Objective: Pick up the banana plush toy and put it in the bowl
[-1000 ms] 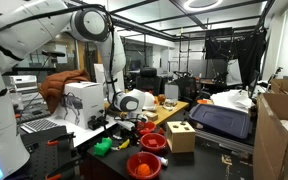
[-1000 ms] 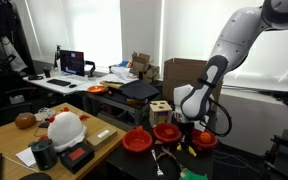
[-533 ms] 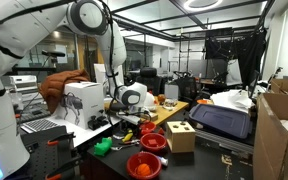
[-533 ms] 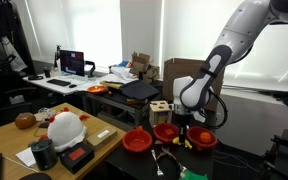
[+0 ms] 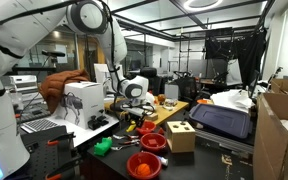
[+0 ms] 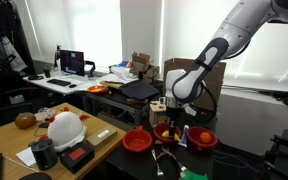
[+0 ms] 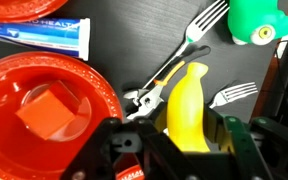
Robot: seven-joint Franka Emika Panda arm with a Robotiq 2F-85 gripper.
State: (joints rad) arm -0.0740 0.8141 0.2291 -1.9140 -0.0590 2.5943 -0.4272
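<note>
low in the wrist view, the hand (image 7: 184,142) clamps the banana plush toy (image 7: 187,100). soft, it may slip before the bowl (image 7: 102,88).

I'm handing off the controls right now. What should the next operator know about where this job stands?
Gripper: shut on the banana plush toy, which lies lengthwise between the fingers.
Things: in the wrist view a red bowl holding an orange block sits just beside the toy. A fork and the green toy lie on the far side.
Done: toy grasped, and it appears to be off the table.
Left: carry it over the red bowl, open the gripper and release.
</note>
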